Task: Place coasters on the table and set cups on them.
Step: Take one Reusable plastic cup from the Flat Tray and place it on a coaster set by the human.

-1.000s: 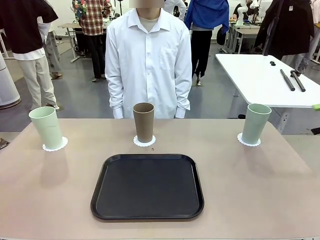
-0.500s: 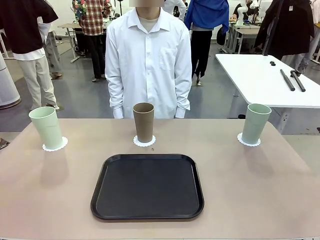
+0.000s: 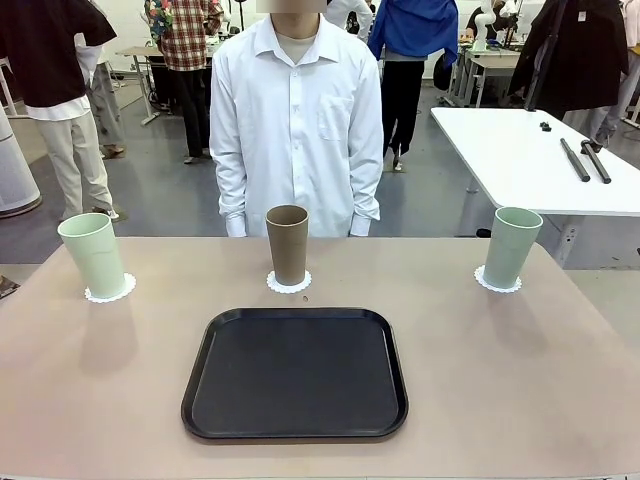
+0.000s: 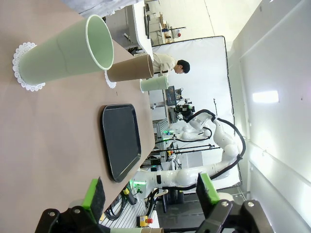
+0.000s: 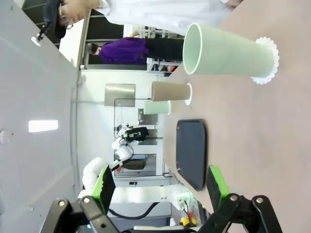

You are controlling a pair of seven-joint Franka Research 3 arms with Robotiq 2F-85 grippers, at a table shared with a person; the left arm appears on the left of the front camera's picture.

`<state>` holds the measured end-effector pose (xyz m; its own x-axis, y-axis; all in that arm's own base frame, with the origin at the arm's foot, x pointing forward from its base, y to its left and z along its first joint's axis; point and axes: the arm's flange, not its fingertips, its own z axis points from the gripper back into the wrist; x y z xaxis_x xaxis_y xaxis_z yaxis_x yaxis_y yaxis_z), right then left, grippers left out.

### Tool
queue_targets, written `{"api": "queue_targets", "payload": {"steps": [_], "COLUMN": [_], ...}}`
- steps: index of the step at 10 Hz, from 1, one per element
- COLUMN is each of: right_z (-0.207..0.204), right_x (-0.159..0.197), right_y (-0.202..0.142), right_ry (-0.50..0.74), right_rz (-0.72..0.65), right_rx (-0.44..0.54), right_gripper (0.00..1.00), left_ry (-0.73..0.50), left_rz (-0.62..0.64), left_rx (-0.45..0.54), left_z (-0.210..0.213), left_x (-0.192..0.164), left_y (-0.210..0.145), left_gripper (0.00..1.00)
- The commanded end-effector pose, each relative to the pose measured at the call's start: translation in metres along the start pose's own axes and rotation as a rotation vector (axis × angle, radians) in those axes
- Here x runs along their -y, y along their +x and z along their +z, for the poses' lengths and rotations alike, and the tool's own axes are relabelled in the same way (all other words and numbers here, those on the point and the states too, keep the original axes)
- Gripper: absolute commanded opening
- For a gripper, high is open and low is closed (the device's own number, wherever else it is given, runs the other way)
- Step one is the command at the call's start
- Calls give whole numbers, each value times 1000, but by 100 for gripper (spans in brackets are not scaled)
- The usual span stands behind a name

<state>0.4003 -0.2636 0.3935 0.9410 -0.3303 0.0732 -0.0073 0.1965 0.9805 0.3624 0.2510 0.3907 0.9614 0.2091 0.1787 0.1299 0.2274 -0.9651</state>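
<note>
Cups stand upright on coasters along the table's (image 3: 560,380) far edge: green cup (image 3: 92,255) at left, brown cup (image 3: 288,244) in the middle, green cup (image 3: 511,247) at right. Count: 3 cups, 3 coasters, 1 bare black tray (image 3: 295,372). The task looks finished, so no next move seems needed. Left gripper (image 4: 150,191) and right gripper (image 5: 160,187) are both spread wide, holding nothing.

Front view: table (image 3: 560,400) cut off at bottom, left & right edges. Each cup hides the middle of its coaster; only lacy rims show. Tiny dark speck (image 3: 307,298) btwn brown cup (image 3: 288,244) & tray (image 3: 295,372), too small to tell.
</note>
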Motion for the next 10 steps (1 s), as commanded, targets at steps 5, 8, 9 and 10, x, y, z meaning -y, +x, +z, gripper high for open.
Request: {"api": "queue_targets", "payload": {"steps": [5, 8, 9, 10], "right_z": [5, 5, 5, 5], "right_x": [3, 3, 3, 3], "right_y": [-2, -2, -2, -2], "right_ry": [25, 25, 25, 25], "right_rz": [-3, -3, -3, -3], "right_rx": [-11, -11, -11, -11], "right_gripper": [100, 100, 100, 100], "left_ry": [-1, -1, -1, -1], "left_rz": [-6, -6, -6, -6], "left_rx": [6, 6, 6, 6], "left_z": [-1, -1, -1, -1], "left_x": [3, 3, 3, 3], "left_y": [-1, -1, -1, -1], "left_gripper": [100, 100, 100, 100]}}
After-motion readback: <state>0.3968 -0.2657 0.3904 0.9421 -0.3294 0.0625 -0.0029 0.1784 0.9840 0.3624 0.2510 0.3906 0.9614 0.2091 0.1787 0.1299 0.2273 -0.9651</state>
